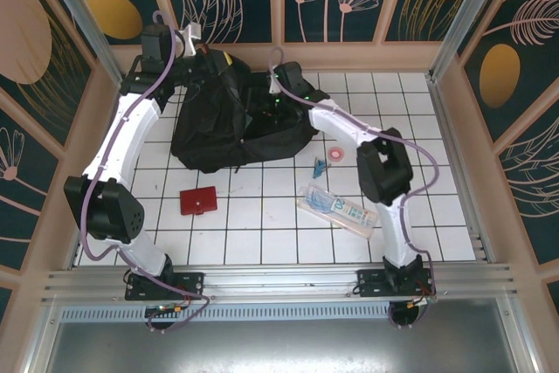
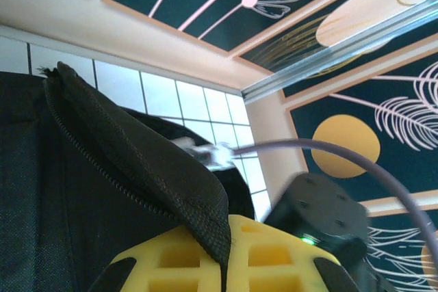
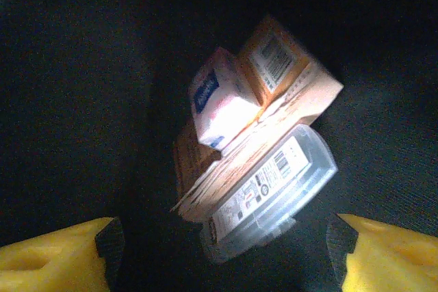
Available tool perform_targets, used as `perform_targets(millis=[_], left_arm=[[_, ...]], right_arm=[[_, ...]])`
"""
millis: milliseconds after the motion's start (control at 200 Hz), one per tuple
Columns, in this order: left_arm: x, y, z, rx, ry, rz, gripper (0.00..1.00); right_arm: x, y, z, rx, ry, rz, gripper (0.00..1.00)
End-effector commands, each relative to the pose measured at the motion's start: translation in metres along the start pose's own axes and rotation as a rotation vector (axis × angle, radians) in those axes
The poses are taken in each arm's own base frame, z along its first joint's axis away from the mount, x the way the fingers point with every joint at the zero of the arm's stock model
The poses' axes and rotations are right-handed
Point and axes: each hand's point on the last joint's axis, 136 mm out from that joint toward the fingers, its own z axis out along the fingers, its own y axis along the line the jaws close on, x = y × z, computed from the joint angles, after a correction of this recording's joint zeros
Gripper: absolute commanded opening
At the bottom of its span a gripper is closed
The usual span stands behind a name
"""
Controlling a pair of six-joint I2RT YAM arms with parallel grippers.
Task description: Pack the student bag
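A white tiled tabletop, walled by dark teal panels printed with pale flowers, carries the student bag [image 1: 218, 120], a large black soft fabric backpack, at its far middle. The left claw [image 2: 224, 258] is pressed together on the bag's zippered lip, holding the mouth up. The right claw [image 3: 222, 254] hangs inside that mouth, spread and empty, just above a small white-and-blue carton [image 3: 219, 97], an orange-brown cardboard box [image 3: 287, 66] and a clear labelled plastic case [image 3: 274, 182]. Packing looks partway done. Next, I judge, the right claw must back out without snagging fabric and fetch the clear plastic pouch [image 1: 336, 208] or flat red case [image 1: 198, 201], both well apart from it.
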Motion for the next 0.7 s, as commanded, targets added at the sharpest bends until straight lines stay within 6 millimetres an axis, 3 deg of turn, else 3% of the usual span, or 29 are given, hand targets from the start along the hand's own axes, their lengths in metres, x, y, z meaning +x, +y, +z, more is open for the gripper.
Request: perform_targets(millis=[0,225,355,470,691], left_arm=[[-0.025,-0.031,-0.019,0.074,-0.109,0.079,0.0],[-0.03,-0.022,-0.018,0.065,-0.116,0.066,0.0],[-0.033,-0.019,-0.018,0.067,-0.123,0.058,0.0],[-0.036,-0.023,-0.019,0.085,-0.129,0.056,0.0],[-0.037,-0.026,-0.02,0.093,-0.132,0.061,0.0]], right_arm=[[-0.028,0.037,-0.047,-0.069,-0.141,-0.143,0.8],[-0.001,0.061,-0.108,-0.131,-0.222,-0.299,0.8],[0.035,0.078,-0.134,-0.156,-0.258,-0.433,0.8],[0.092,0.093,-0.129,-0.178,-0.196,-0.606,0.78],[0.212,0.117,-0.095,-0.259,-0.162,-1.07,0.82]])
